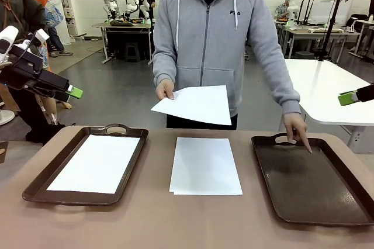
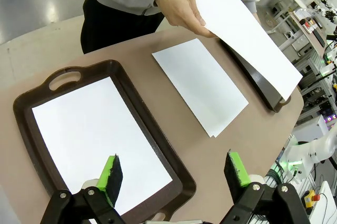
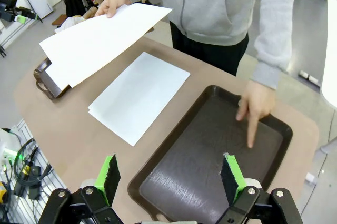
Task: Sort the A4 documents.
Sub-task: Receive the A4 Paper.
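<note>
Two trays: left tray holds one A4 sheet, right tray sits under a pointing hand. Between them on worktop a paper stack, one held sheet above. Both apart, empty: left pincer, right pincer.

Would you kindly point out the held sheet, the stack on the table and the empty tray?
Held sheet (image 1: 196, 104): front view, its middle.
Stack (image 1: 205, 166): front view, middle of the top sheet.
Empty tray (image 1: 315, 184): front view, its bare floor.
</note>
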Available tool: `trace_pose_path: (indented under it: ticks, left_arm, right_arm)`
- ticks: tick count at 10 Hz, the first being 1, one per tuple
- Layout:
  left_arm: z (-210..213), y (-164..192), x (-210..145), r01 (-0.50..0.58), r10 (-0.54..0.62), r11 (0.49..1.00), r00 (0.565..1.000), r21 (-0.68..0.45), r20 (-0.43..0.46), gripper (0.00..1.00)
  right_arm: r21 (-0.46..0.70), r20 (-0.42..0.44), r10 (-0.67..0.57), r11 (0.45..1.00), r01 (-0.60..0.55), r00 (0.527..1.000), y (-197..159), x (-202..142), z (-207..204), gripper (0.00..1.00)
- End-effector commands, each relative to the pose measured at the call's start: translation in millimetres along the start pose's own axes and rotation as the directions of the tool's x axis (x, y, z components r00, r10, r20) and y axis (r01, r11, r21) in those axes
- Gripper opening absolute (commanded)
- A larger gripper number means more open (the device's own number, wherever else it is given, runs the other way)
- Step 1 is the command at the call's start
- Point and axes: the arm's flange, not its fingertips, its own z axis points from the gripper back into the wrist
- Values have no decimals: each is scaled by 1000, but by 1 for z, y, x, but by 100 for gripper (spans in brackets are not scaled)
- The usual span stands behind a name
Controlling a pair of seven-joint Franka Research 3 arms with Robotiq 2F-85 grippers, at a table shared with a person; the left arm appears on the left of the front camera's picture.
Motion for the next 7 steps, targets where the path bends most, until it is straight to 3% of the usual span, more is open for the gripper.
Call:
trace_pose_path:
  ticks: [1, 7]
  left_arm:
    - [-2, 0, 0, -5, 5, 1000, 1000, -1, 6, 100]
    - [-2, 0, 0, -5, 5, 1000, 1000, -1, 6, 100]
  right_arm:
    - [9, 0, 3, 1000, -3, 1000, 1, 1, -1, 100]
    - [9, 0, 3, 1000, -3, 1000, 1, 1, -1, 100]
